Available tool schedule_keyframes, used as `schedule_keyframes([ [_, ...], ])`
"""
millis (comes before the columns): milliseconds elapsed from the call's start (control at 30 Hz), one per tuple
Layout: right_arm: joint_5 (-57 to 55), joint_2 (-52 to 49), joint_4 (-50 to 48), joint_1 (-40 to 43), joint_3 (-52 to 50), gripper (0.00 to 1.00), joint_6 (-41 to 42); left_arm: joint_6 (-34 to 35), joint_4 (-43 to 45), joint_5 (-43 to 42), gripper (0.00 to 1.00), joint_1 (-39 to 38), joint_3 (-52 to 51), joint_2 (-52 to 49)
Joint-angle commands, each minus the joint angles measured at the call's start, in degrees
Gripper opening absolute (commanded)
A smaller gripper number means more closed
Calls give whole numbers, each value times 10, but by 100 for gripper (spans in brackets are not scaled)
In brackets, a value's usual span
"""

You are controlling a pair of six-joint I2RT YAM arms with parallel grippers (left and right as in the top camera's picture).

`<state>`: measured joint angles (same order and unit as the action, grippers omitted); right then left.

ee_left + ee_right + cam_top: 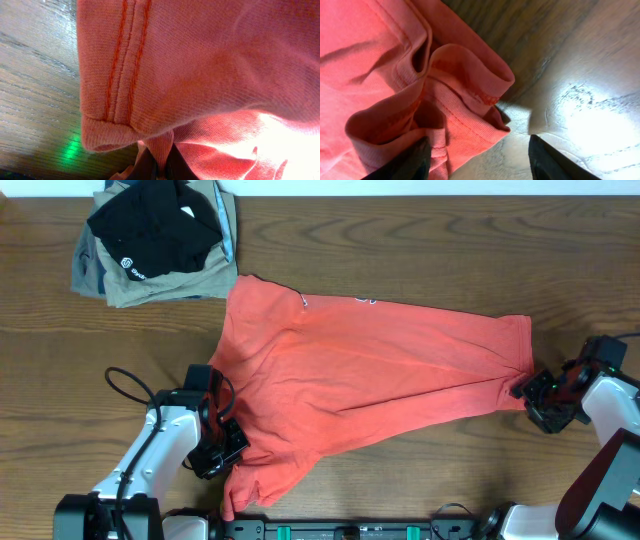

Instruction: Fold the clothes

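The T-shirt (pixel 380 370) lies spread across the middle of the surface (pixel 420 240). A pile of two folded garments, black (pixel 155 230) on khaki-grey (pixel 170 285), sits just off its far-left corner. Its long axis runs side to side, dipping a little toward us at the left end, and the printed chest appears to face down, though we cannot say so for certain.

The left fingers (pixel 226 450) sit at the shirt's near-left edge. They are closed tight with a fold of the red-orange cloth pinched between them, and the left wrist view shows a stitched hem hanging just above that pinch.

The right fingers (pixel 479 160) stand at the shirt's opposite, right-hand end, spread apart and holding nothing. From the right wrist view, the bunched hem (pixel 470 85) lies just ahead of them and off toward one finger. That finger is touching or nearly touching the cloth, while the other stands over bare wood.

So each arm has its own end of the long axis, and the fold turns on the right end being gripped too. We judge that the right fingers must shift toward the cloth side and drop over the rolled hem before closing. If they closed where they are, they might catch only the outermost layer or miss the hem altogether. With both ends held, we could carry one end over the other along that axis.
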<state>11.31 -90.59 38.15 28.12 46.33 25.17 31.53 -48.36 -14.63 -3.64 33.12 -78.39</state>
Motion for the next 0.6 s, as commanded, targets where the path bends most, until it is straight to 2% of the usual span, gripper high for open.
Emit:
schedule_keyframes([
  [0, -26, -5, -2, -6, -3, 63, 1, 0, -2, 7, 6, -1, -4, -3],
  [167, -27, -5, -12, -6, -3, 60, 1, 0, -2, 7, 6, -1, -4, -3],
  [500, -25, -5, -12, -8, -3, 61, -14, 0, -2, 7, 6, -1, -4, -3],
  [567, -29, -5, -11, -8, -3, 58, -14, 0, -2, 7, 7, -1, -4, -3],
])
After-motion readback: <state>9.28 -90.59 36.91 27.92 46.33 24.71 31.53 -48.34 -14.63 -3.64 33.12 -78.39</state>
